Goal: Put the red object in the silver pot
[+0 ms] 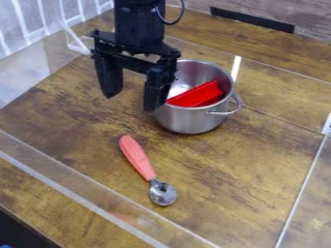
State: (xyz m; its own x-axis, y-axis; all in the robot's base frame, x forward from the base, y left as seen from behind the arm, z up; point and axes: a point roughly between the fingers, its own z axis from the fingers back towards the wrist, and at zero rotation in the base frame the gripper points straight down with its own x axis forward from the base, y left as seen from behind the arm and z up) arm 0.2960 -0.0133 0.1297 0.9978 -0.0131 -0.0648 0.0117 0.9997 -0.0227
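The silver pot (195, 116) stands on the wooden table, right of centre. A flat red object (198, 95) lies inside it, towards the near side. My gripper (135, 88) hangs just left of the pot, pointing down, its black fingers (110, 77) spread wide apart with nothing between them. The right finger stands in front of the pot's left rim and hides part of it.
A spoon with an orange-red handle (135, 156) and a metal bowl (162, 194) lies on the table in front of the pot. Clear plastic walls (77, 189) edge the table at the front, left and right.
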